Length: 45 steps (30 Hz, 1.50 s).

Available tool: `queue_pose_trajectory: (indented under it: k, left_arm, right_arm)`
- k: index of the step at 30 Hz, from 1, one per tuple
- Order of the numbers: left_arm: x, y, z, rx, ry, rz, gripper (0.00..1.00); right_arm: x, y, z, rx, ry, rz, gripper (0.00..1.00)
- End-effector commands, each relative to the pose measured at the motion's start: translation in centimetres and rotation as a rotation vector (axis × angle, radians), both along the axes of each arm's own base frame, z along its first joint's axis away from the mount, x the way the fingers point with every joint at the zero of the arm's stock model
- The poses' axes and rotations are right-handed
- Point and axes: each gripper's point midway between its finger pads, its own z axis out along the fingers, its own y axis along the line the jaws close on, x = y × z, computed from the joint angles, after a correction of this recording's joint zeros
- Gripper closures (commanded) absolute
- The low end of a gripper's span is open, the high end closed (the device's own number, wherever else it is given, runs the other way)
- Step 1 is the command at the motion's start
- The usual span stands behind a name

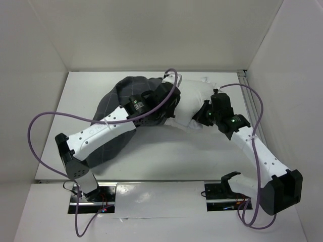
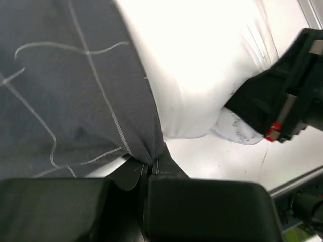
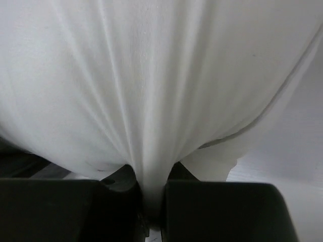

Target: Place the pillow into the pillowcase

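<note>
The left gripper (image 2: 151, 170) is closed tight on a pinch of the dark grey fabric pillowcase (image 2: 65, 91), thinly checked with pale lines. The pinch is at the edge that lies against the plump white stuffed pillow (image 2: 202, 65). The right gripper (image 3: 150, 189) is clamped on a gathered fold of the pillow, whose smooth cloth fans out in soft pleats. The pillowcase sprawls limp and wrinkled at the left of the matte white worktop (image 1: 171, 151), with the pillow touching it on the right. Plain white walls (image 1: 151, 30) enclose the worktop.

pillow (image 3: 151, 75): white cloth, smooth, softly creased | pillowcase (image 2: 60, 91): dark grey woven cloth, matt, wrinkled, pale grid | table (image 1: 176, 151): white, smooth, matt
</note>
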Motion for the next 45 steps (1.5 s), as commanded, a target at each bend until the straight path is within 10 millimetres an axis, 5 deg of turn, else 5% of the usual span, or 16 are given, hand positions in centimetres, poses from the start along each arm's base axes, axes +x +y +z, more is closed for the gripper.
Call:
queue_pose_trajectory:
  k: [1,6,7,13,15,18,19,21,25,27,28,30,31,35,39,45]
  left_arm:
    - [-1.7,-2.6,8.7,-0.279,-0.082,-0.145,1.00]
    - [-5.1,0.0,12.6,-0.292,-0.093,-0.176,1.00]
    - [-6.3,0.6,14.7,-0.332,-0.105,-0.190,1.00]
    - [-10.7,1.8,16.2,-0.353,0.029,-0.304,1.00]
    - [-10.0,1.3,14.9,-0.317,0.052,-0.298,1.00]
    - [-4.6,1.1,11.1,-0.243,0.107,-0.241,1.00]
    - [-0.7,1.3,8.8,-0.216,0.127,-0.180,1.00]
    - [3.3,1.5,6.7,-0.170,0.123,-0.151,1.00]
    - [11.4,1.3,2.6,-0.076,0.042,-0.056,0.98]
    - [12.8,0.6,2.5,-0.056,0.003,-0.066,0.60]
    - [13.1,0.7,1.3,-0.018,0.024,-0.066,0.41]
    - [12.2,0.0,2.5,-0.027,-0.003,-0.079,0.06]
    - [12.5,0.2,3.4,-0.032,-0.040,-0.071,0.00]
    - [10.6,3.0,9.1,-0.068,-0.165,0.004,0.00]
    - [9.1,5.1,9.8,-0.067,-0.176,0.059,0.01]
    - [7.2,7.0,7.7,-0.058,-0.117,0.123,0.10]
  right_arm:
    - [0.2,2.0,6.9,0.094,-0.228,0.118,1.00]
    - [-5.4,-0.8,10.2,0.025,-0.246,0.139,1.00]
    - [-6.7,-1.5,11.6,0.012,-0.281,0.141,1.00]
    - [-13.3,-3.8,11.5,-0.064,-0.100,0.192,1.00]
    - [-15.3,-4.5,10.3,-0.094,0.012,0.197,1.00]
    - [-16.0,-3.7,9.5,-0.059,0.087,0.226,1.00]
    - [-15.7,-3.5,8.4,-0.055,0.142,0.210,1.00]
    - [-14.8,-2.9,8.2,-0.046,0.146,0.220,0.97]
    - [-8.7,-2.3,8.9,-0.067,0.041,0.132,0.76]
    - [-5.4,-1.6,9.4,-0.057,-0.017,0.109,0.52]
    - [-2.8,-2.7,10.0,-0.079,-0.078,0.030,0.30]
    - [1.0,-3.6,9.4,-0.097,-0.077,-0.031,0.20]
    - [3.0,-5.5,9.7,-0.077,-0.093,-0.091,0.18]
    - [7.8,-10.0,8.9,0.023,-0.098,-0.153,0.15]
    - [9.5,-13.3,9.4,0.119,-0.123,-0.172,0.13]
    - [11.1,-13.9,8.7,0.122,-0.122,-0.176,0.06]
